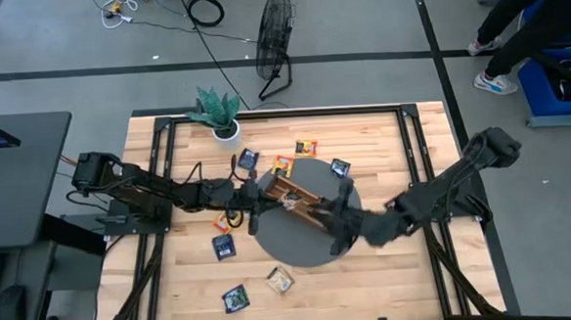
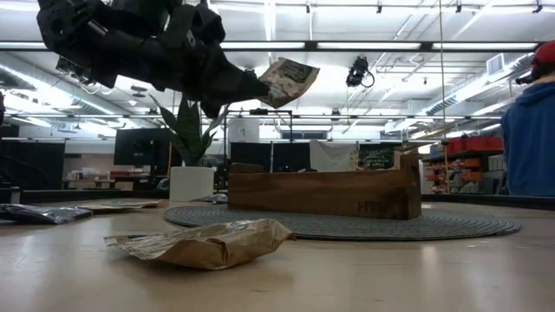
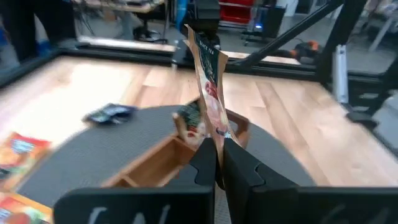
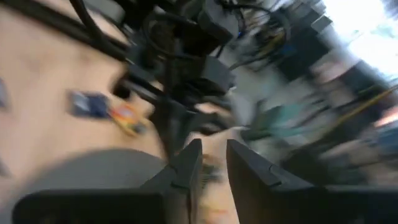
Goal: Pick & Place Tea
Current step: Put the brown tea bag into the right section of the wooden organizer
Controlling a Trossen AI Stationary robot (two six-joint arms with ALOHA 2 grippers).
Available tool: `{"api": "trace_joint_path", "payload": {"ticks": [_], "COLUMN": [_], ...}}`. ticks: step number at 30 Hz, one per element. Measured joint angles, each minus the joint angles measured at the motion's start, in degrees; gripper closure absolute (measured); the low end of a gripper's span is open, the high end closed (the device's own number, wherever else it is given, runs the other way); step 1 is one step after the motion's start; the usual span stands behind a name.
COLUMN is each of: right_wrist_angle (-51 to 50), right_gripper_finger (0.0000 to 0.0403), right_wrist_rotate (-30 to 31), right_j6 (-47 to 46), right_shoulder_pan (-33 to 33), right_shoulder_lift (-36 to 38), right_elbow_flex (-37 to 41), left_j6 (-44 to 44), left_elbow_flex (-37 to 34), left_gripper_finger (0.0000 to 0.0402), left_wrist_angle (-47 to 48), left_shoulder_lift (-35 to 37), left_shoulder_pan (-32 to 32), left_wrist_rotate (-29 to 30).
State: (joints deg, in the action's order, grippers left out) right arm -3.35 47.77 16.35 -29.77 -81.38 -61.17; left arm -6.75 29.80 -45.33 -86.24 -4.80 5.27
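My left gripper is shut on a pale tea sachet, held high above the wooden divided tray. The tray rests on a dark round mat. A greenish sachet stands in the tray's right end. My right gripper hovers over the tray's right end, open, with nothing plainly between its fingers. Other tea sachets lie flat on the table around the mat, such as a blue one and a beige one. My left gripper pinches one edge of the sachet between its two fingers. The fingers come nearly level from the table's left. The sachet sticks out beyond the fingertips, edge-on to the wrist camera, lifted clear above the tray.
A potted plant stands at the table's far left. More sachets lie beyond the mat at the far side. A fan and a person's legs are beyond the table. Black frame rails run along the table's sides.
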Motion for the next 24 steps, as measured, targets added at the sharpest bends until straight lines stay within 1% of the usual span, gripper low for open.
{"api": "trace_joint_path", "payload": {"ticks": [3,5,7,10,14,18,20,22,24], "right_wrist_angle": [-3.8,-5.4,-7.4,-9.2,-10.7,-10.7,-10.2,-9.7,-9.9], "right_gripper_finger": [0.0323,0.0323,0.0321,0.0315,0.0291,0.0251,0.0233,0.0222,0.0218], "right_wrist_rotate": [-8.9,-13.8,-16.6,-17.6,-22.2,-26.5,-29.6,-32.7,-33.8], "right_j6": [-12.5,-17.6,-20.8,-25.7,-27.2,-28.0,-28.0,-28.4,-29.0], "right_shoulder_pan": [3.5,5.7,7.7,10.5,14.1,17.2,18.9,20.2,20.9], "right_shoulder_lift": [3.2,4.2,4.5,4.4,3.8,3.7,3.7,3.4,3.0], "right_elbow_flex": [0.0,0.0,0.0,0.0,0.0,0.0,0.0,0.0,0.0], "left_j6": [2.5,3.4,3.6,4.8,5.9,6.0,6.0,6.0,6.5], "left_elbow_flex": [0.0,0.0,0.0,0.0,0.0,0.0,0.0,0.0,0.0], "left_gripper_finger": [0.0391,0.0392,0.0392,0.0391,0.0392,0.0392,0.0391,0.039,0.0391], "left_wrist_angle": [-0.2,-0.6,-0.8,-1.1,-1.7,-2.1,-2.2,-2.8,-4.0], "left_shoulder_lift": [0.0,0.0,0.0,0.0,0.0,0.0,0.0,0.0,0.0], "left_shoulder_pan": [-0.2,-0.3,-0.3,-0.6,-0.6,-0.6,-0.6,-0.6,-0.6], "left_wrist_rotate": [1.0,1.1,1.2,1.4,1.3,1.3,1.3,1.3,1.3]}}
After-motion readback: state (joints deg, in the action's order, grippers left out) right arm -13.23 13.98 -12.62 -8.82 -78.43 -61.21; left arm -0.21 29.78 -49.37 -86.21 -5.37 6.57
